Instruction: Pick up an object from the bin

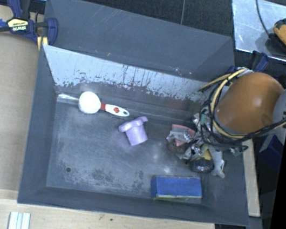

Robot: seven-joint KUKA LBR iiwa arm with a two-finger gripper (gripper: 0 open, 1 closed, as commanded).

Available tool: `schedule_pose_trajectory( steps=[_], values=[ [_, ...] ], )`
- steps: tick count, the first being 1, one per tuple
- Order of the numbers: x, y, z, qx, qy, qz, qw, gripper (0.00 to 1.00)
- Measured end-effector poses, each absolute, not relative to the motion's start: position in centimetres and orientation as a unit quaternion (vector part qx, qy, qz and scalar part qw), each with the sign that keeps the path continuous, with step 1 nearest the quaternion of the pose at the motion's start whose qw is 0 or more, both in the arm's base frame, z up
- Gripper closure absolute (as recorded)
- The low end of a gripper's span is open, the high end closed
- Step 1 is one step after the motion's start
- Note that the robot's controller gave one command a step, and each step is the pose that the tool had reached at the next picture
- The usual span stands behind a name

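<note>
Hangs with gripper (197, 155) low at bin's (235, 194) right wall, just beside crumpled reddish wrapper (179, 138); open or closed, cannot tell; purple cup-like thing and white round-headed tool leftward.

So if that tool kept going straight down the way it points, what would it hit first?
Probably the crumpled reddish-grey thing at the right end of the bin, which seems to lie under the tool; the blue sponge sits off that line. Depth is hard to judge.
</note>
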State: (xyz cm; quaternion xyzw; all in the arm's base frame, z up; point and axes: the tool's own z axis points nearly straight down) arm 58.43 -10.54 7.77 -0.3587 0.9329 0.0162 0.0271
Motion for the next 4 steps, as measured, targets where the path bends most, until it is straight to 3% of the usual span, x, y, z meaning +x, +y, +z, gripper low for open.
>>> schedule_pose_trajectory(
  steps=[1,2,3,4],
  values=[
    [58.9,-9.8,7.8,-0.358,0.933,0.01,0.021,1.0],
    [58.7,-9.8,9.6,-0.36,0.933,0.011,0.018,1.0],
    [58.8,-9.7,11.7,-0.359,0.933,0.009,0.02,1.0],
    [58.8,-9.9,15.9,-0.358,0.933,0.01,0.019,1.0]
  ],
)
